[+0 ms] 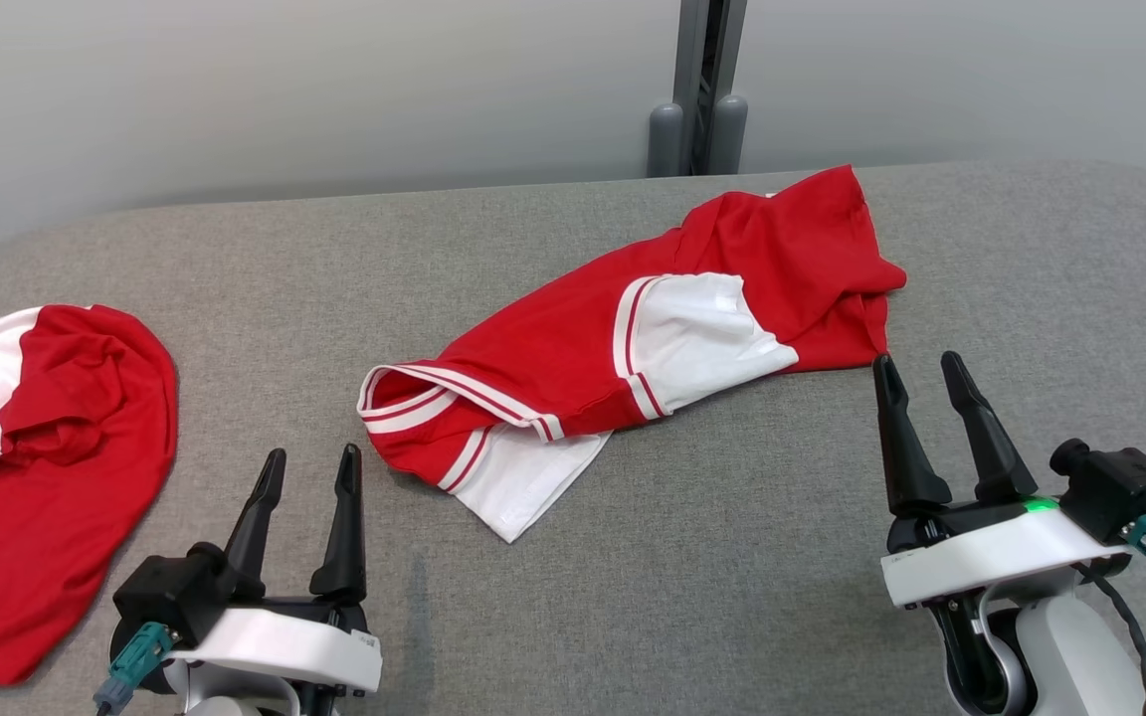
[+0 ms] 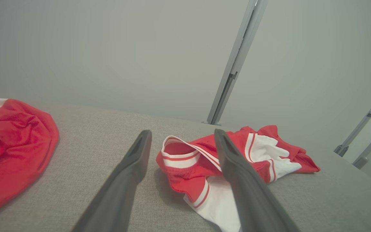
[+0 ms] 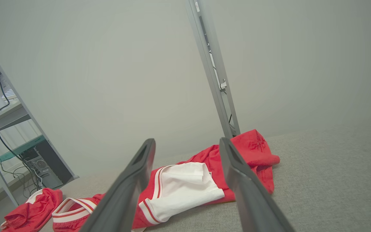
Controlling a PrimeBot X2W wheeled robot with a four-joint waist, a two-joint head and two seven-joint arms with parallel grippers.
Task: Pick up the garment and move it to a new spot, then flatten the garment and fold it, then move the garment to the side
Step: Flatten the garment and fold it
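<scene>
We judge the task barely begun: the crumpled red cloth garment with white panels and striped trim [image 1: 633,348] lies slantwise at the middle of the grey fabric-covered table [image 1: 732,557], neither flattened, folded nor set aside. A striped opening gapes toward our left gripper [image 1: 312,452], a white panel lies uppermost, and creases gather at the far end. Both pincers stand spread and empty, our right gripper [image 1: 916,360] just beside the cloth's edge.
</scene>
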